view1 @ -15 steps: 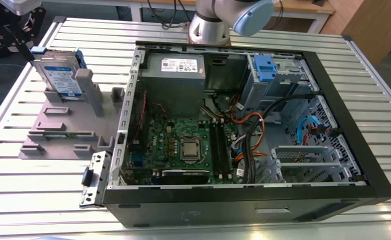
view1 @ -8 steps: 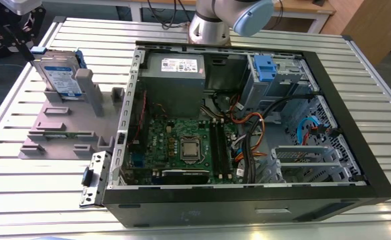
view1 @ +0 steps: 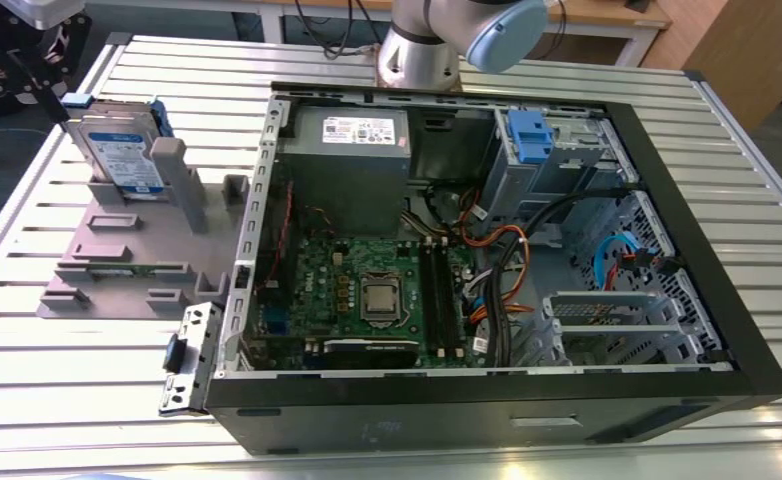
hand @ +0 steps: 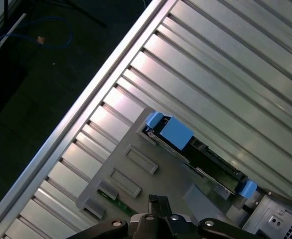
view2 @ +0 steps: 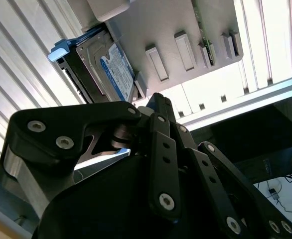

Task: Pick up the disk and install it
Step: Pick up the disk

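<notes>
The disk (view1: 115, 148) stands on edge in a grey holder (view1: 124, 250) at the exterior view's left, on the slatted table (view1: 44, 400) beside the open computer case (view1: 658, 150). The gripper (hand: 159, 203) hangs above the holder, apart from the disk, its fingers drawn together on nothing.

Risk, as judged: closed fingers could strike the drive's top edge instead of straddling it. A hold on the blue bracket (hand: 171, 130) alone may flex or slip. Loose cables (view1: 505, 250) near the drive bay (view1: 551, 150) could snag.

The arm (view1: 425, 50) is cut off by the frame, the bay's interior is shadowed, and the holder's slots hide the disk's lower edge.
</notes>
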Robot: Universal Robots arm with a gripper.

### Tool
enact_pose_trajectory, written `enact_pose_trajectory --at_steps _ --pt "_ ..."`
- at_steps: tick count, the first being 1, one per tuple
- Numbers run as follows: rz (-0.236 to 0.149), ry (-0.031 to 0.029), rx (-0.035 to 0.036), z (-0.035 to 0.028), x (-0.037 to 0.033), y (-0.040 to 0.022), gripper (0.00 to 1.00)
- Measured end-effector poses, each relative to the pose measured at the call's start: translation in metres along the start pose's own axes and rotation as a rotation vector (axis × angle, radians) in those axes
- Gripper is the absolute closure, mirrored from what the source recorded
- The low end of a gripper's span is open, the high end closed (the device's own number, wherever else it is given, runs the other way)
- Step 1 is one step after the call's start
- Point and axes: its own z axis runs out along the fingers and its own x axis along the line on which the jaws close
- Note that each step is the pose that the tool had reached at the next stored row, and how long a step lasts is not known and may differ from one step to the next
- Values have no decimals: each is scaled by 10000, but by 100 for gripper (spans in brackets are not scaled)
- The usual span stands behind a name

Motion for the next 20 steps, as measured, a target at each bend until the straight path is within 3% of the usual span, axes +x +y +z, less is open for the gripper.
enact_pose_trajectory --at_steps 20 --pt "-268 10 -7 0 0 0 89"
